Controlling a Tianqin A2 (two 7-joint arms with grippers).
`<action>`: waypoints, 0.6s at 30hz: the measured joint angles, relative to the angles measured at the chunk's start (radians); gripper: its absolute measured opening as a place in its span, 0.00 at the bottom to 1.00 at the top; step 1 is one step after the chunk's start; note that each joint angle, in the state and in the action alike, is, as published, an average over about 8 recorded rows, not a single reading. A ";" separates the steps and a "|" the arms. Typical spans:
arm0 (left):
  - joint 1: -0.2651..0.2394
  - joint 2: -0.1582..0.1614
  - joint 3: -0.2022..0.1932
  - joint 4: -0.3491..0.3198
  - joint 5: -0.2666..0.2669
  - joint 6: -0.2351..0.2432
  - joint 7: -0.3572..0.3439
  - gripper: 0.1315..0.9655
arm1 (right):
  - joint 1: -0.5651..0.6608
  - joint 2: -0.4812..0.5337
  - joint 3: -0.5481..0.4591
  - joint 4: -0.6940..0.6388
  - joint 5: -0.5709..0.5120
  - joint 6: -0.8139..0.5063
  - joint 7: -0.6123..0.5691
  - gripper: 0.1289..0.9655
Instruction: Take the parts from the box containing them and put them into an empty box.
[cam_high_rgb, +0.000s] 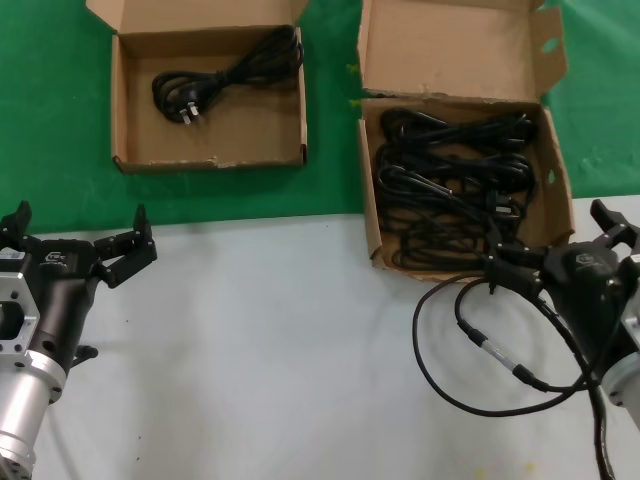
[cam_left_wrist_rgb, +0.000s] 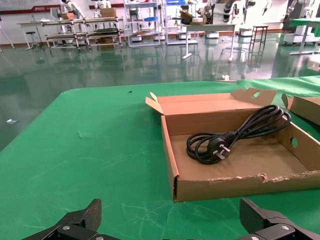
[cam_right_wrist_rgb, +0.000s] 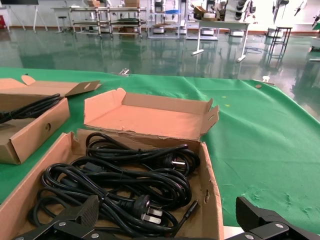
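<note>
Your larger cardboard box (cam_high_rgb: 462, 150), upper right of the head view, holds the piled power cords (cam_high_rgb: 455, 185). The right hand (cam_high_rgb: 560, 262), wide open and empty, sits at its near edge; the left hand (cam_high_rgb: 80, 245), equally open, waits far left.

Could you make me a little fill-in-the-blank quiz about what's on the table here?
1. The smaller cardboard box holds ____ power cord.
2. Both boxes stand on a ____ cloth.
3. The right gripper hovers at the near edge of the ____ cardboard box.
4. The left gripper has its fingers ____.

Missing words: one; green; larger; open
</note>
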 joint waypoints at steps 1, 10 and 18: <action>0.000 0.000 0.000 0.000 0.000 0.000 0.000 1.00 | -0.001 0.000 0.000 0.000 0.001 0.000 0.000 1.00; 0.000 0.000 0.000 0.000 0.000 0.000 0.000 1.00 | -0.001 0.000 0.000 0.000 0.001 0.001 0.000 1.00; 0.000 0.000 0.000 0.000 0.000 0.000 0.000 1.00 | -0.001 0.000 0.000 0.000 0.001 0.001 0.000 1.00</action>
